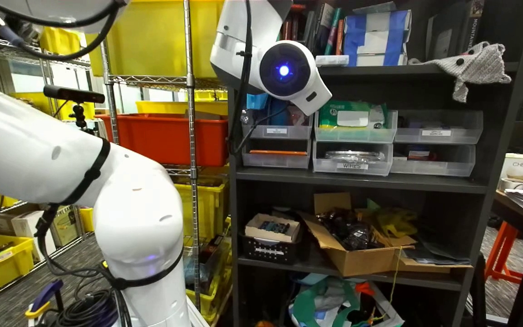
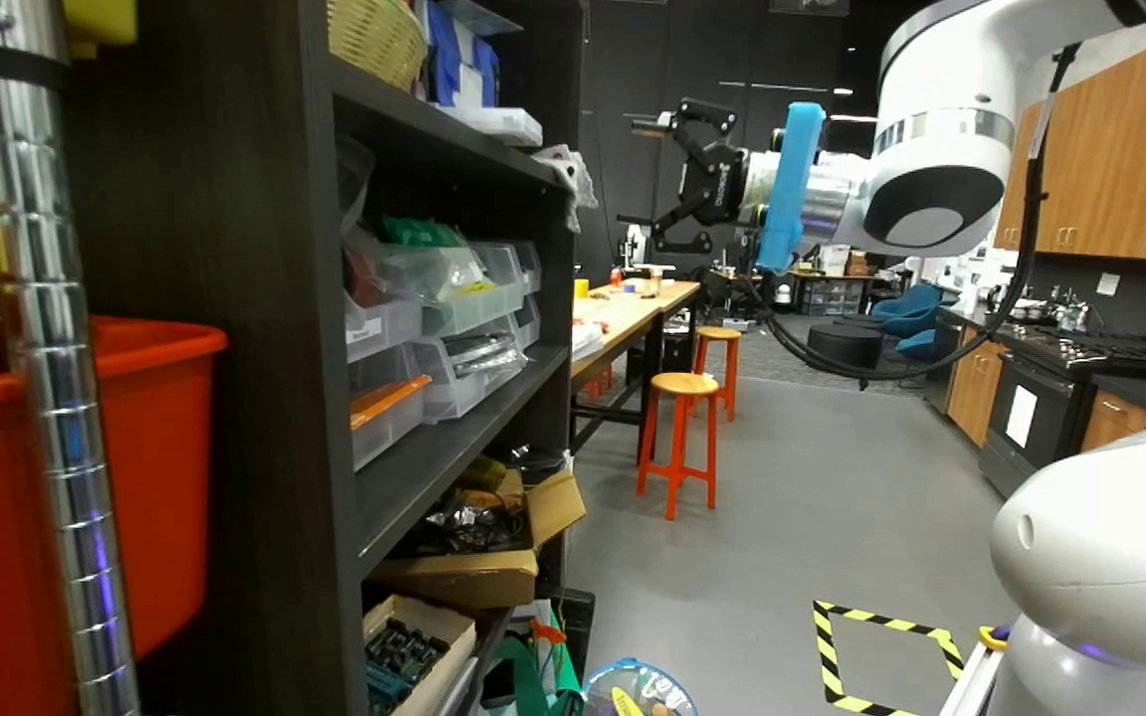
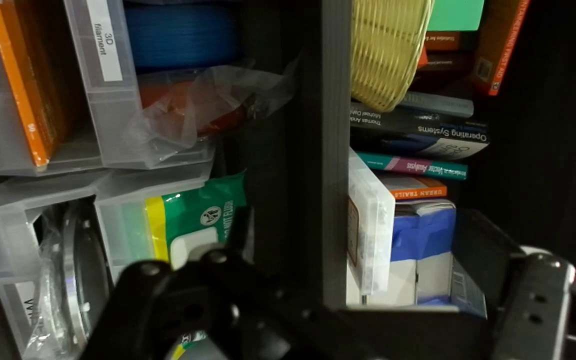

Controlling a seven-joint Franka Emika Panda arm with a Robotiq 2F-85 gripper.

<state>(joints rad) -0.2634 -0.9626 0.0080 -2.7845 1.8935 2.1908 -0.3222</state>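
Note:
My gripper (image 2: 658,179) is open and empty, its jaws pointing toward the dark shelf unit in an exterior view. In the wrist view, its fingers (image 3: 388,245) stand wide apart, touching nothing I can see. Between them show the shelf edge (image 3: 335,150), a clear plastic case (image 3: 380,225) and a blue-and-white box (image 3: 423,240). A green wipes packet (image 3: 183,212) is behind the left finger. Books (image 3: 418,130) and a yellow woven basket (image 3: 388,55) are beyond on the upper shelf. In an exterior view the arm's wrist (image 1: 284,70) shows, but the gripper is hidden.
Clear bins (image 1: 354,159) stand on the middle shelf. A grey knitted toy (image 1: 475,68) hangs over the upper shelf edge. An open cardboard box (image 1: 370,261) juts out lower down. A metal rack post (image 1: 189,136) and red bin (image 1: 166,138) are beside the shelf unit.

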